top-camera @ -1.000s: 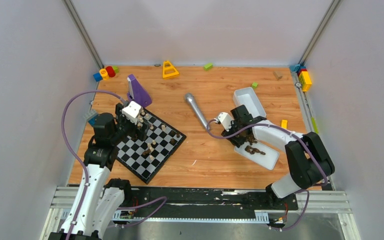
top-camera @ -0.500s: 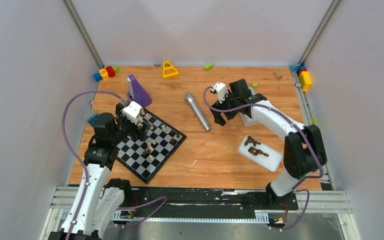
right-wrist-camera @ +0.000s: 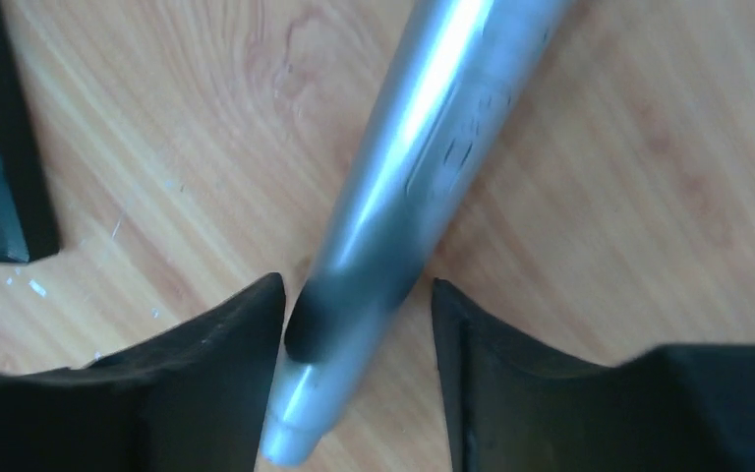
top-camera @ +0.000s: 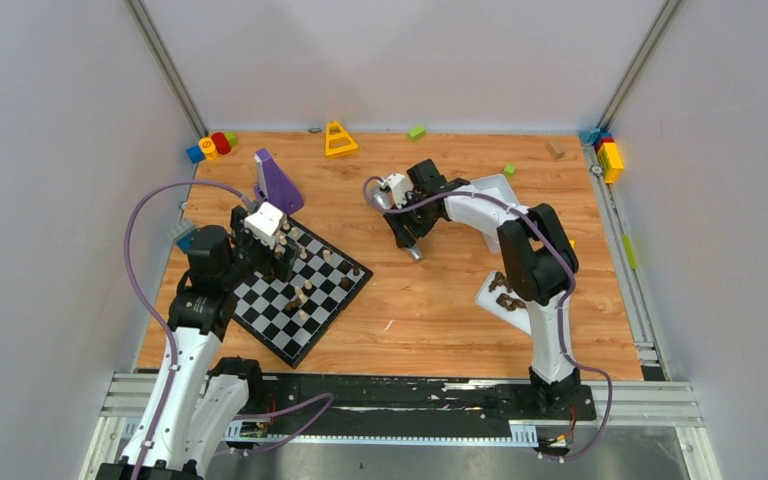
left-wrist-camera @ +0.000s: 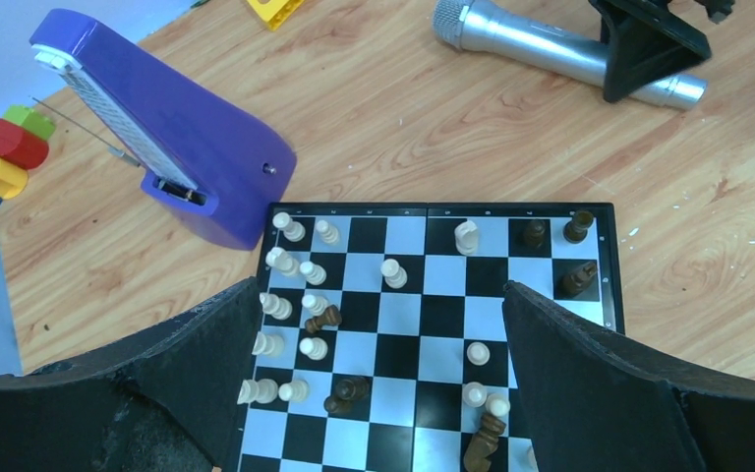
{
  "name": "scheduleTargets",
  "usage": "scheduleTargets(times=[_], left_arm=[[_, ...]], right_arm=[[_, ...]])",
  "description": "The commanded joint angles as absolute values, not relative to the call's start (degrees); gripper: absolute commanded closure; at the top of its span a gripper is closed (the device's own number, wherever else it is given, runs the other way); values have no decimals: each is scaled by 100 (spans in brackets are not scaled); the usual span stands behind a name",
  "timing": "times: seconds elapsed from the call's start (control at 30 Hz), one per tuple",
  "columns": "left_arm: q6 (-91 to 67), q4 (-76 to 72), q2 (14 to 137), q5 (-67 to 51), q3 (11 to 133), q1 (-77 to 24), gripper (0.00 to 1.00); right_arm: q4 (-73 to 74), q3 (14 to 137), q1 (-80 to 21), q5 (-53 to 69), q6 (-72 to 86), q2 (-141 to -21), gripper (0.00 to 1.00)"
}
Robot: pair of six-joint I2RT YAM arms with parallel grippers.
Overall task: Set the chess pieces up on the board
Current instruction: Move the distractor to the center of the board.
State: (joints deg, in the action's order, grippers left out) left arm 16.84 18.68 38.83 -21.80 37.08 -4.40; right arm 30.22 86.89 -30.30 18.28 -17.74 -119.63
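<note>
Over the wooden table [top-camera: 440, 305], the left gripper [left-wrist-camera: 381, 290] is held wide open above the board [left-wrist-camera: 511, 208]; the right gripper [right-wrist-camera: 356, 290] is extended forward, jaws parted astride the microphone [right-wrist-camera: 433, 118].

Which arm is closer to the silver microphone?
Right. The right end effector straddles the microphone at its tail end, one finger on each side. The left end effector hangs open above the chessboard, well apart from the microphone.

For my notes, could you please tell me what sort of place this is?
Probably a lab robot test bench: a wooden table boxed in by plain white walls, two arms on a metal rail, and props like a chessboard, toy blocks and a microphone.
</note>
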Motion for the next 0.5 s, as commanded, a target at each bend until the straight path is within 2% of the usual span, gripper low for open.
scheduleTargets(times=[0.0,0.03,0.1,0.23,0.3,0.4,0.47], left_arm=[[1768,1797,3833,-2026,3725,-396,0],[1738,1808,3833,-1911,3779,-402,0],[1702,1862,3839,-1671,3891,-397,0],[1825,2235,3929,-977,4192,-401,0],[1988,2530,4043,-462,4323,-397,0],[2199,2756,4247,511,4372,-385,0],[2343,2873,4386,707,4373,-302,0]], right_arm=[[2875,9518,-3096,1468,-1638,-12297,50],[2881,9697,-3098,1369,-1635,-12459,56],[2868,10082,-3098,1109,-1635,-12712,61],[2875,11035,-3076,618,-1706,-13317,63],[2876,11432,-3080,438,-1749,-13525,58],[2885,11779,-3065,384,-1746,-13567,37],[2884,11703,-3067,537,-1696,-13380,27]])
